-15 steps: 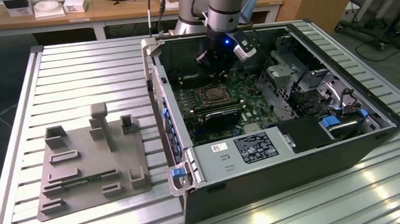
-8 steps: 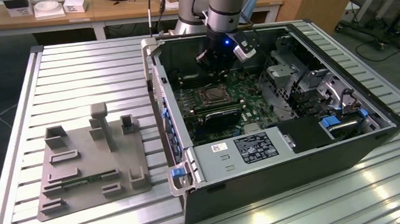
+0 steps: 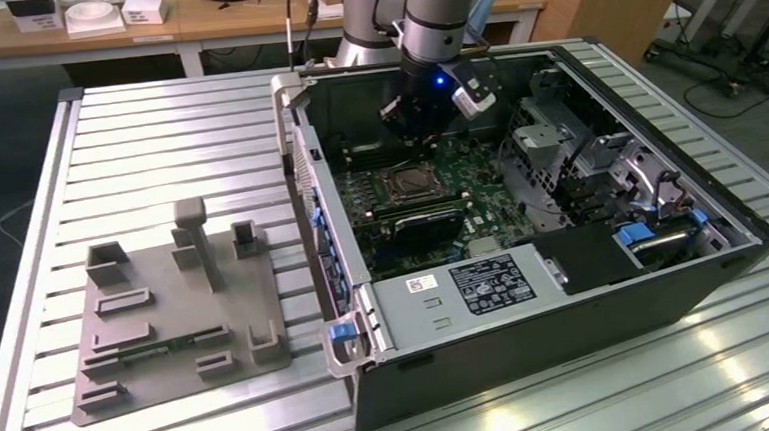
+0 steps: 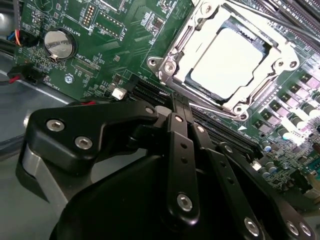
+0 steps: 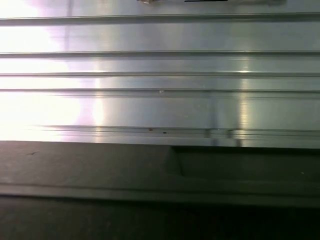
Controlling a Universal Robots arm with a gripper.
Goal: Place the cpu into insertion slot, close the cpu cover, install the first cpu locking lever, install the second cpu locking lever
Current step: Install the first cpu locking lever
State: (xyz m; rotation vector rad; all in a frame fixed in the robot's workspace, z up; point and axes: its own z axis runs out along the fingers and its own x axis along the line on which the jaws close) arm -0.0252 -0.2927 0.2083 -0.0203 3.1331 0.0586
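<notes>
In the second wrist view the cpu (image 4: 227, 60) lies flat in the insertion slot (image 4: 239, 111), its pale silver top showing through the window of the cpu cover (image 4: 172, 52), which lies down around it. My gripper (image 4: 181, 104) hovers just short of the socket, above the long black memory slots, with its black fingers (image 4: 180, 150) pressed together and nothing between them. In the exterior view the gripper (image 3: 406, 126) hangs inside the open computer case, a little above and behind the insertion slot (image 3: 410, 186). How the locking levers stand is unclear.
The open computer case (image 3: 526, 337) lies on a ribbed aluminium table (image 3: 152, 130), which also shows in the first wrist view (image 5: 160, 100). A grey fixture plate (image 3: 170, 309) sits on the exterior view's left. A coin battery (image 4: 59, 42) sits on the board, and drive cages (image 3: 581, 153) stand beside it.
</notes>
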